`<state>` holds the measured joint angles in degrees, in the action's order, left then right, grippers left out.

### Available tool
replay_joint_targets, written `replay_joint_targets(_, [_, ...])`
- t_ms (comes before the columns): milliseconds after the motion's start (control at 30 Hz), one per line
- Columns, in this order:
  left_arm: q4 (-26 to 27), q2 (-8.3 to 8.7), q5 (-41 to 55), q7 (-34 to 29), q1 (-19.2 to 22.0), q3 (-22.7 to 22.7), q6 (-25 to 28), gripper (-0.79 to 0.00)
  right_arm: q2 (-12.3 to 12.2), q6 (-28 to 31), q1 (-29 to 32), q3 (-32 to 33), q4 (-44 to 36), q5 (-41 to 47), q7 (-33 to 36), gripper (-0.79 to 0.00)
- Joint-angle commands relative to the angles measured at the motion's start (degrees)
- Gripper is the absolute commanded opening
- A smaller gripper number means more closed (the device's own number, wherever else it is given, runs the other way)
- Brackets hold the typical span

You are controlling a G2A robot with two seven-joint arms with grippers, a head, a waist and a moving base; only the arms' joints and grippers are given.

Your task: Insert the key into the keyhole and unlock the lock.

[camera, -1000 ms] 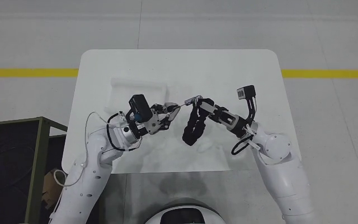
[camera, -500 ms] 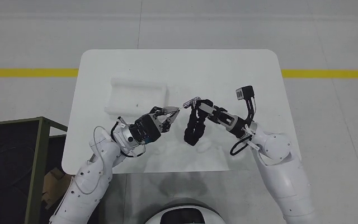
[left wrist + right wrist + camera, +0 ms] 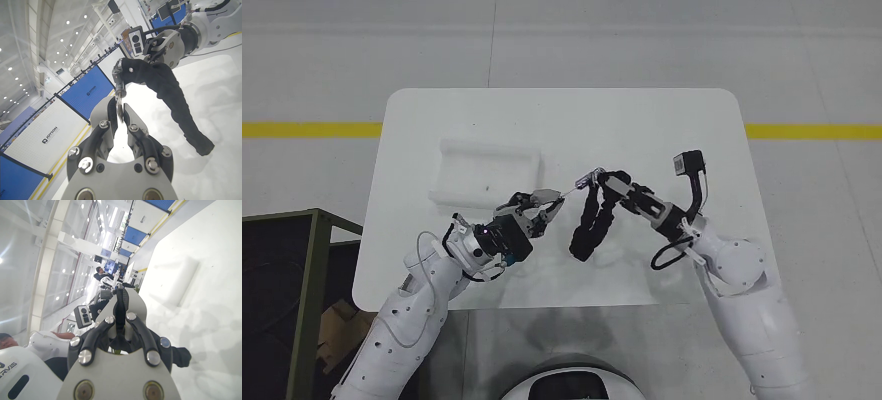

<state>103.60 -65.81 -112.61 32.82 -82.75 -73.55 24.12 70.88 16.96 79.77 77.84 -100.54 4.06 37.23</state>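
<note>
A silver key (image 3: 119, 109) is pinched between the fingers of my left gripper (image 3: 120, 111), its blade pointing into the keyhole end of the lock (image 3: 118, 75). The lock is metal with a black fabric sleeve (image 3: 170, 98) hanging from it. My right gripper (image 3: 121, 298) is shut on the lock through that black fabric (image 3: 119, 311). From above, the left gripper (image 3: 547, 203) and the right gripper (image 3: 614, 186) face each other over the table's middle, the key (image 3: 567, 190) bridging to the lock (image 3: 589, 180), and the sleeve (image 3: 588, 228) hangs down.
A white foam tray (image 3: 487, 168) lies on the white table (image 3: 662, 120) behind the left gripper. A dark bin (image 3: 282, 290) stands beside the table's left edge. Bare table lies to the right and at the back.
The left arm has turned its wrist, with the key still at the lock. The right gripper with the lock has shifted slightly away from the robot.
</note>
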Motion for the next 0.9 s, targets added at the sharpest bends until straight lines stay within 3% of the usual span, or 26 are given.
replay_joint_targets(0, [0.0, 0.0, 0.0, 0.0, 0.0, 0.0, 0.0, 0.0, -0.19, 0.55, 0.33, 1.46, -0.44, -3.58, -2.86, -0.785])
replay_joint_targets(133, [0.0, 0.0, 0.0, 0.0, 0.0, 0.0, 0.0, 0.0, -0.55, 1.59, 1.24, 4.03, -1.59, -12.6, -9.13, -0.785])
replay_joint_targets(300, [0.0, 0.0, 0.0, 0.0, 0.0, 0.0, 0.0, 0.0, -0.98, 3.8, 2.74, 2.89, -3.92, -36.61, -16.46, -0.785])
replay_joint_targets(400, [0.0, 0.0, 0.0, 0.0, 0.0, 0.0, 0.0, 0.0, -1.33, 5.09, 3.15, 0.87, -6.59, -56.15, -21.14, -0.785])
replay_joint_targets(567, [0.0, 0.0, 0.0, 0.0, 0.0, 0.0, 0.0, 0.0, -1.96, 7.33, 4.09, -4.29, -8.84, -88.17, -34.73, -0.785])
replay_joint_targets(767, [0.0, 0.0, 0.0, 0.0, 0.0, 0.0, 0.0, 0.0, -2.75, -3.28, 5.18, -8.26, -5.09, -118.28, -50.15, -0.785])
replay_joint_targets(867, [0.0, 0.0, 0.0, 0.0, 0.0, 0.0, 0.0, 0.0, -2.6, -6.09, 5.59, -8.1, -2.57, -116.7, -51.73, -0.785])
